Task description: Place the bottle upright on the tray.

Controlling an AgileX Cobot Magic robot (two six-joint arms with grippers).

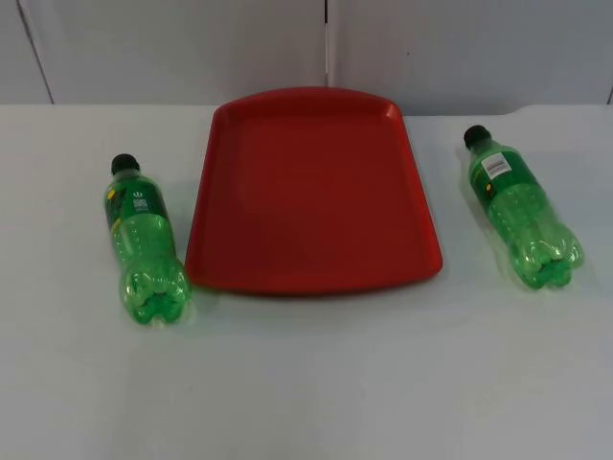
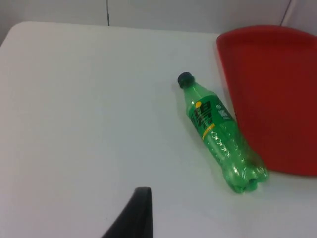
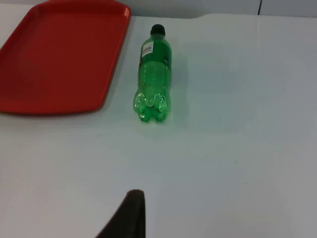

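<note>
- Left hand [image 2: 136, 218]: I see one black fingertip of it high over bare tabletop [image 2: 74, 124], well short of the bottle on its side; I cannot tell whether this hand is open or closed.
- Right hand [image 3: 130, 215]: again a single dark fingertip above the white surface, well apart from the other bottle; I cannot tell its state either.
- Left bottle [image 1: 142, 241]: green plastic with a dark cap, lying on its side on the tabletop, cap toward the partition wall [image 1: 172, 48], base toward me. Its base end sits just beside the tray's near left corner; from the left wrist view it looks to be touching or almost touching the rim, and I cannot tell which.
- Right bottle [image 1: 520, 206]: same green kind, also lying flat, cap toward the wall, label with a white patch near the neck. It lies near the tray's right edge but clearly apart from it.
- Red tray [image 1: 316, 192]: flat between the two bottles, its far edge near the wall, with neither bottle on it.
</note>
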